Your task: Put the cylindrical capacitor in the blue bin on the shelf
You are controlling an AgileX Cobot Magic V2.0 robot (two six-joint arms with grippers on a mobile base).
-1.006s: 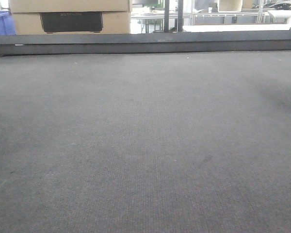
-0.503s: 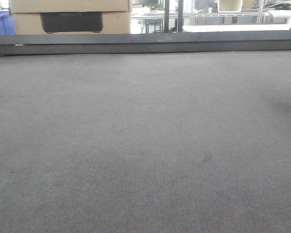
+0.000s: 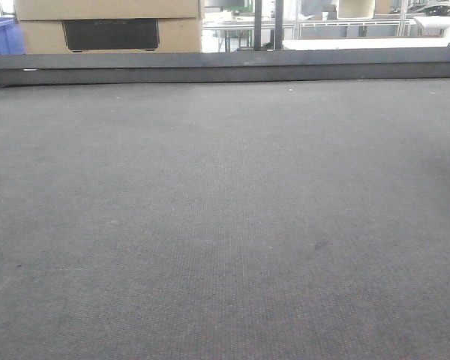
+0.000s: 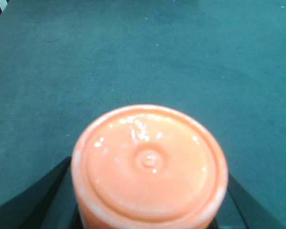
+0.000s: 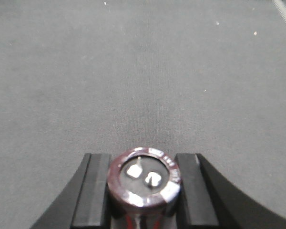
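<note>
**Right gripper** (image 5: 143, 167): its black fingers (image 5: 97, 191) are clamped on the small, dark brown-black cylindrical capacitor (image 5: 144, 177), at the low centre of the right wrist view. The part touches both pads. Its silver-rimmed terminal end faces the camera, so its long axis lies across the closing line.

**Left gripper** (image 4: 148, 202): appears closed on a glossy orange round plastic container (image 4: 149, 164), so it is occupied.

**Surroundings:** a grey felt table surface (image 3: 225, 225) lies beneath both. A blue plastic bin (image 3: 0, 36) shows at the upper-left corner of the front view, beside a brown cardboard box (image 3: 109, 26) and beyond the table's far edge.

**Judgement:** only the right arm carries the part, and the bin lies well apart, toward the upper left. The shelf cannot be identified.
</note>
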